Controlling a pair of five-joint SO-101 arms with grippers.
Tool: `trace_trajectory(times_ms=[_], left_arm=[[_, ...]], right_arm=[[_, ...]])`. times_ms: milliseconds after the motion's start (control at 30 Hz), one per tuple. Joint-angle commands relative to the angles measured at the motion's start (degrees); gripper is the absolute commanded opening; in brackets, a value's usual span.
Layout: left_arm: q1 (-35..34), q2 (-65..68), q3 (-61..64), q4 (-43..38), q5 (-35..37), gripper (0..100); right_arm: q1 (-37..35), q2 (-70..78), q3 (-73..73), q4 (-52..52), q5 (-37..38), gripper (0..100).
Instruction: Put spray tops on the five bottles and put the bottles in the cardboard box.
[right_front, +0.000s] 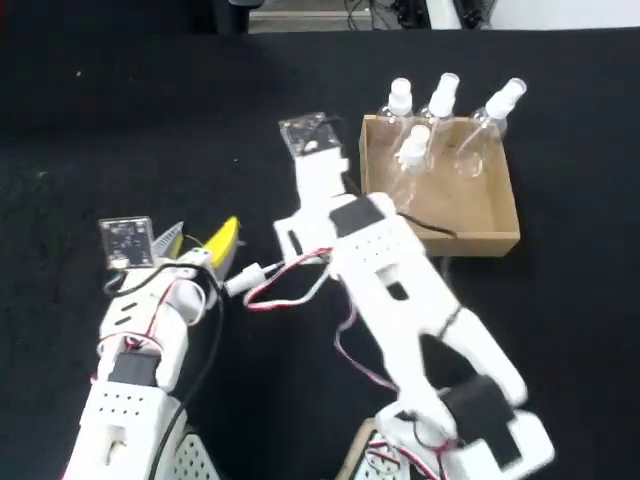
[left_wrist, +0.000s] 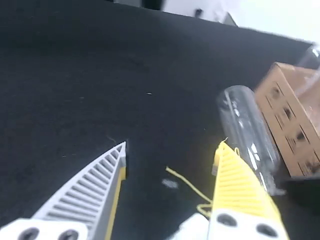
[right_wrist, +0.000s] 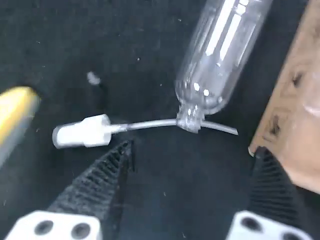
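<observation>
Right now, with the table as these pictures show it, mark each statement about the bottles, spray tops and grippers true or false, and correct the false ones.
1. Four bottles fitted with tops stand in the cardboard box. True.
2. The fifth bottle, lying on the table, has its spray top screwed on. False: the spray top lies loose on the table, its tube across the bottle's neck.
3. The left gripper is open. True.
4. The right gripper is shut on the fifth bottle. False: it is open and holds nothing.
</observation>
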Motion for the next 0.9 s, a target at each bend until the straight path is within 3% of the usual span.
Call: trace_trajectory(times_ms=[0, 500, 867], left_arm=[[-4.3, -1.0, -3.1, -1.6, 4.7, 27], [-6.1, -1.0, -3.6, -1.6, 7.5, 27], [-6.0, -0.5, -3.0, -4.4, 7.4, 27]], right_arm=[[-0.8, 2.2, -1.3, -6.7, -1.0, 32.5], [3.3, 11.3, 3.9, -30.7, -1.1, 32.5], [3.7, 18.9, 4.3, -39.9, -1.1, 32.5]])
